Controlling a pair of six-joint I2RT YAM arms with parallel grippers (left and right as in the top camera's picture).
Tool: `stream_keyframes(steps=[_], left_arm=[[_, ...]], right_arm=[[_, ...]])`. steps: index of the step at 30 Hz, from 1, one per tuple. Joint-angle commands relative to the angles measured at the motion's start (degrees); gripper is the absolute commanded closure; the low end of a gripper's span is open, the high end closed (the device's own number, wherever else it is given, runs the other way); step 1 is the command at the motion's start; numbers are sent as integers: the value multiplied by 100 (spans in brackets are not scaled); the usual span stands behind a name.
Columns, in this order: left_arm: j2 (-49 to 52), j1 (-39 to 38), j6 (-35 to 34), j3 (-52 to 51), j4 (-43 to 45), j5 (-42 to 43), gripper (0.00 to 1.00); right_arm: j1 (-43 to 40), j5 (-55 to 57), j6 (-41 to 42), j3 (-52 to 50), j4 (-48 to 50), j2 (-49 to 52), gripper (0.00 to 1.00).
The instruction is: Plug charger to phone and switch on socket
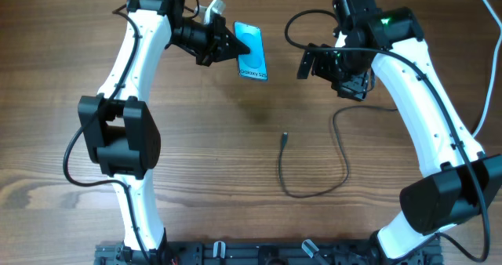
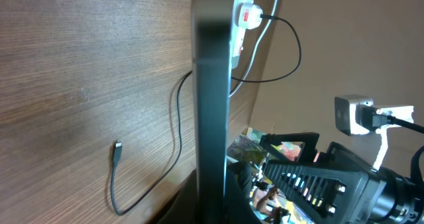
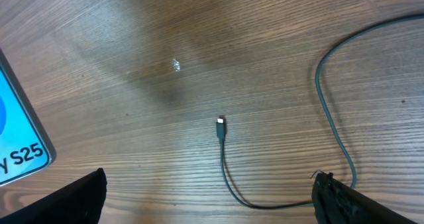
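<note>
My left gripper [image 1: 235, 47] is shut on the left long edge of the phone [image 1: 252, 53], whose turquoise face and white text strip point toward the table's middle. In the left wrist view the phone [image 2: 212, 85] shows edge-on as a dark slab rising from the gripper [image 2: 213, 201]. The charger [image 1: 284, 138] lies loose on the wood, its connector tip [image 3: 220, 123] pointing away from me and its thin black cable looping to the right. The right gripper [image 1: 312, 62] hangs open right of the phone, with nothing between its fingers [image 3: 78, 199]. The socket [image 2: 246, 15] appears only in the left wrist view.
A thick white lead [image 1: 488, 6] runs along the table's far right corner. The right arm [image 1: 423, 100] arches over the right side, above where the charger cable runs back. My left arm [image 1: 125, 132] stands on the left. A corner of the phone [image 3: 16, 148] shows at the right wrist view's left edge.
</note>
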Motion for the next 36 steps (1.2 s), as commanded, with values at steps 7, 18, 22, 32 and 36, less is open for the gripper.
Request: stream_keyframes(steps=[7,18,22,32,36], left_arm=[[-190,-74,175,28,26,98,96],[-190,-339,170,28,334,-48,96],[-190,-439,168,28,398,-50,96],[-190,-415,-164,28,566,-382,96],[-190,-319,-479,28,564,-804,96]], right_arm=[[24,-260,-153,-52,192,-142,0],[444,-275,-1180,-52,249,-142,0],[450,-275,-1178,-52,363,-142,0],[455,-275,-1178,-52,382,-142,0],[455,-275,-1176,-52,380,-142,0]])
